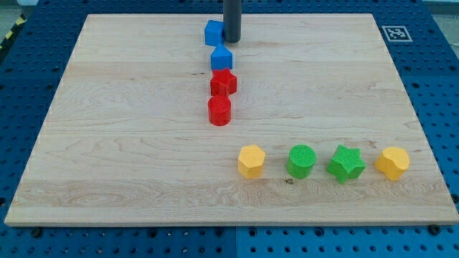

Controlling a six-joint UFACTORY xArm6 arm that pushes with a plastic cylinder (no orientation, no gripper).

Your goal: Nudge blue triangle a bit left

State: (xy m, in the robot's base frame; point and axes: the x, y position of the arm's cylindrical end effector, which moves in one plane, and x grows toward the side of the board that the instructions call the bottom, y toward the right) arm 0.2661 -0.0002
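Obstacles on the table (107, 143). A column near the top edge's middle: blue cube (214, 33), blue triangle (221, 57), red star-like block (223, 83), red cylinder (219, 111), closely stacked with little passage between. My tip (232, 40) stands just right of the blue cube. A row near the bottom-right corner: yellow hexagon (252, 161), green cylinder (302, 160), green star (346, 163), yellow block (393, 163), with narrow gaps. The left side is open, as is the right edge's upper stretch.

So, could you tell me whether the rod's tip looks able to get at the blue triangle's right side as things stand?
Probably yes. My tip stands just above and right of the blue triangle, beside the blue cube, and nothing blocks the triangle's right side. The red blocks sit below it.
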